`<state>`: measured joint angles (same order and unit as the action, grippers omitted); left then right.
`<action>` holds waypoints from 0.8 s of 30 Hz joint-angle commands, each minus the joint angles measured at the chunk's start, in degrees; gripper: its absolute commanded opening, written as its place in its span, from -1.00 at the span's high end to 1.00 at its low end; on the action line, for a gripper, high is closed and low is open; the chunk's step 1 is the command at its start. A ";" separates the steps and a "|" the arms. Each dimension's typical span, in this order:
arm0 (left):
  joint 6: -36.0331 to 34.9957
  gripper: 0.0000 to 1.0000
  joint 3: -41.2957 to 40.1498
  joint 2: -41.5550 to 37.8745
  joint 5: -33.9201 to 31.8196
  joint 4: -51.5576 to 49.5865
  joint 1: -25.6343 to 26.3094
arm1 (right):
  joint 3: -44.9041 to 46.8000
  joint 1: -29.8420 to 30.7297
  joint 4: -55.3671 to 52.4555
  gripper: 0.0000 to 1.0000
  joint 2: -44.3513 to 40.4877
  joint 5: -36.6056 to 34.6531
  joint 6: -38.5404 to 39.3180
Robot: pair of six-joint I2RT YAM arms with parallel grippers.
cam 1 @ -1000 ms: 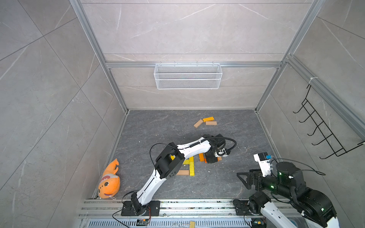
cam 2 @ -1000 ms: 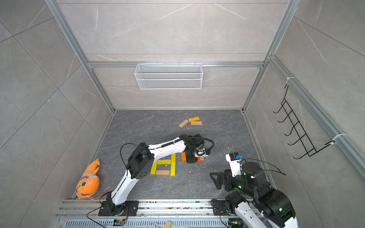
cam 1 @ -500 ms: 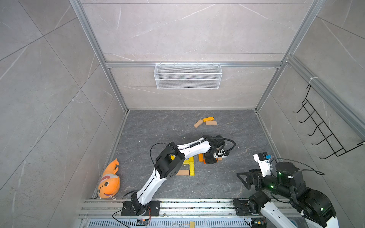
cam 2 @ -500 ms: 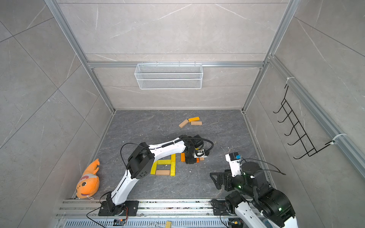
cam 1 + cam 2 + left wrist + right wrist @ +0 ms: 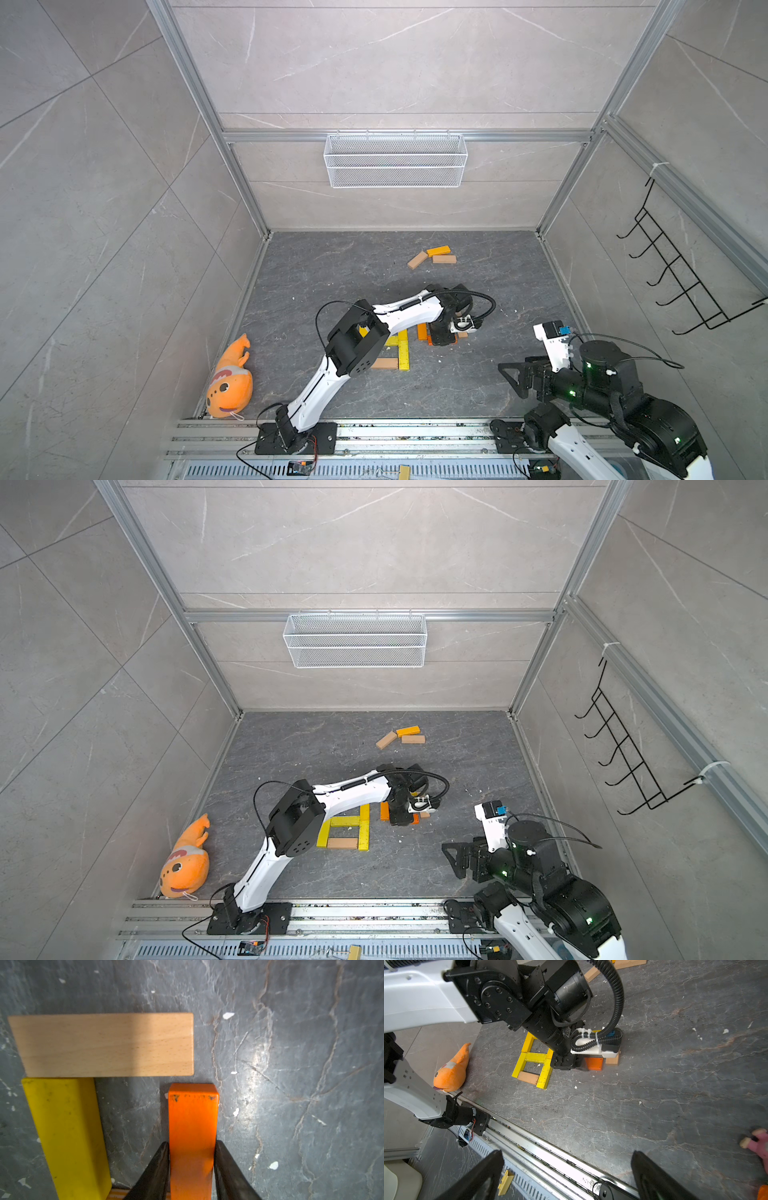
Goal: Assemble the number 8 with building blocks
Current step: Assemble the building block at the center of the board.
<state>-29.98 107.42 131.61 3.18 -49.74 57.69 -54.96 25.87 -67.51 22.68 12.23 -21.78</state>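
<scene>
— Where's the left gripper (image 5: 191, 1144)?

— Down on the floor (image 5: 332, 270), in the lower middle of both top views, just right of the yellow blocks (image 5: 345, 821) laid out like a ladder. From its wrist camera, both fingers (image 5: 153, 1172) lie flat against the sides of an orange block (image 5: 192, 1118). I see no gap, so it looks clamped, though the tips are blurred that close.

— And how does that block sit?

— Its free end stops just short of a tan block (image 5: 108, 1045) lying crosswise. A yellow block (image 5: 66, 1130) butts against the same tan one and runs alongside the orange, with bare floor between the two.

— The other arm?

— The right gripper (image 5: 566, 1154) hangs at the lower right of both top views, near the front rail (image 5: 415, 432). Its jaws are spread wide with nothing between them.

— Any spares about?

— Three loose blocks (image 5: 444, 259), two tan and one orange, lie close together near the back wall, at the upper centre of the floor. A plush fish (image 5: 230, 380) lies at the lower left, against the side wall.
</scene>
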 commanded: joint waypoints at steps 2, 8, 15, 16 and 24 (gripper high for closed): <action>-0.87 0.11 1.03 0.04 1.04 -1.41 -0.31 | 0.47 0.32 -0.26 -0.98 0.66 -0.80 0.25; -0.94 0.09 1.35 -0.04 1.71 -1.40 -0.30 | 0.47 0.32 -0.26 -0.98 0.78 -0.77 0.24; -0.96 0.13 1.39 -0.13 2.26 -1.56 -0.25 | 0.47 0.33 -0.17 -0.98 1.05 -0.96 0.33; -1.00 0.14 1.39 -0.14 2.43 -1.54 -0.22 | 0.47 0.31 -0.17 -0.98 1.04 -0.98 0.34; -1.55 0.17 1.60 -0.05 2.80 -1.99 -0.13 | 0.47 0.33 -0.17 -0.98 1.23 -1.06 0.42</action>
<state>-30.33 107.44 131.61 4.69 -49.93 57.69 -54.96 25.87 -67.51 23.20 11.79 -21.78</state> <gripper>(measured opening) 0.418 0.988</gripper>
